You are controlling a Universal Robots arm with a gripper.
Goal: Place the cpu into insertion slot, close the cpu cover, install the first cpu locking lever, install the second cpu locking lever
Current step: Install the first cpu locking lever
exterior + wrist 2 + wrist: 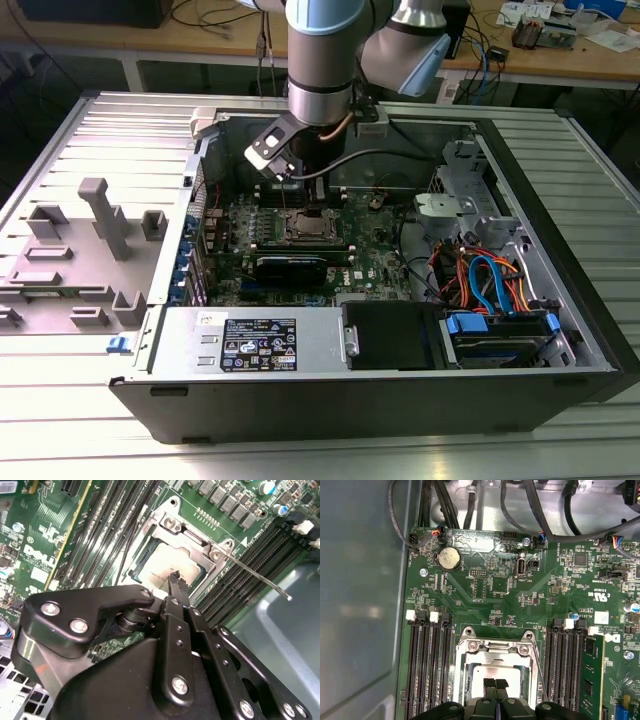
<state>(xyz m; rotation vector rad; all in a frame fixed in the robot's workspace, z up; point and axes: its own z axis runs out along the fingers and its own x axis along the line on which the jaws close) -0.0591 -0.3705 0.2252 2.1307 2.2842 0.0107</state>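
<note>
My gripper [312, 205] hangs low over the green motherboard [375, 250], inside the open computer case. In both wrist views its black fingertips [489, 683] sit pressed together, just above the cpu [492, 671] [167, 562]. The chip's silver top lies in the insertion slot [305, 226]. The cpu cover [495, 649] [186, 532] lies flat around it, the chip showing through its window. One thin wire locking lever [260, 580] juts out sideways from the socket, unlatched. A second thin lever [131, 545] runs along the opposite side. My gripper [175, 577] [495, 683] holds nothing that I can see.
Long black memory slots [427, 670] flank the socket on both sides. A black card [290, 266] lies nearer the front, with the power supply [250, 345] and coloured cables [490, 285] to its right. A grey fixture [100, 225] stands on the table at the exterior view's left.
</note>
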